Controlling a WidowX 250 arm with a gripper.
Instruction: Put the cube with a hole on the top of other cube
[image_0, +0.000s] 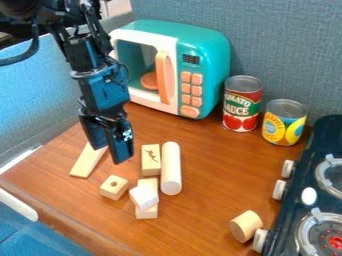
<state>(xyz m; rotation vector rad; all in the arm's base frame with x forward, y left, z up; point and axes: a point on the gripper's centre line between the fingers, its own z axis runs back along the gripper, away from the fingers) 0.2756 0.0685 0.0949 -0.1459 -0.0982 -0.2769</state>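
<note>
While the empty pincer (109, 155) hangs parted, the holed cube (114, 188) sits at its six o'clock. Centre above, descend straight, pinch opposite sides.

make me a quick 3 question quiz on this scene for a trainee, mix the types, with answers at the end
1. True or false: the cube with a hole rests directly on the table.
2. Which stands next to the toy microwave?
a) the stove
b) the red-labelled can
c) the short cylinder
3. Are the fingers of the gripper apart or together, and do they hold anything?

Key: 1. True. 2. b. 3. Apart, holding nothing.
</note>
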